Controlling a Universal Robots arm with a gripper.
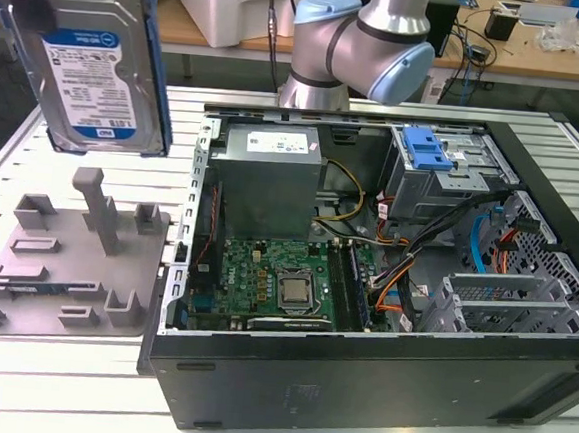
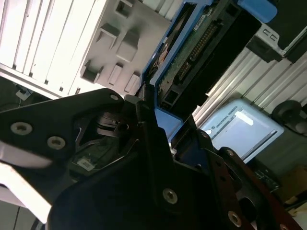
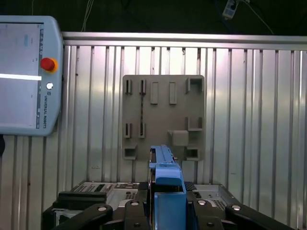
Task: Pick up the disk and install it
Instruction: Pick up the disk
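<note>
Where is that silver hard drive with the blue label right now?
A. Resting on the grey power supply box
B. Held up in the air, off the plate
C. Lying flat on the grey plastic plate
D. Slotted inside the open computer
B: the disk hangs above the grey plate, its blue rail clamped in the end effector, outside the computer case.

Silver arm (image 1: pixel 355 43), pale-blue joint caps (image 1: pixel 402 73), black screw-studded pincer (image 3: pixel 167 207).
</note>
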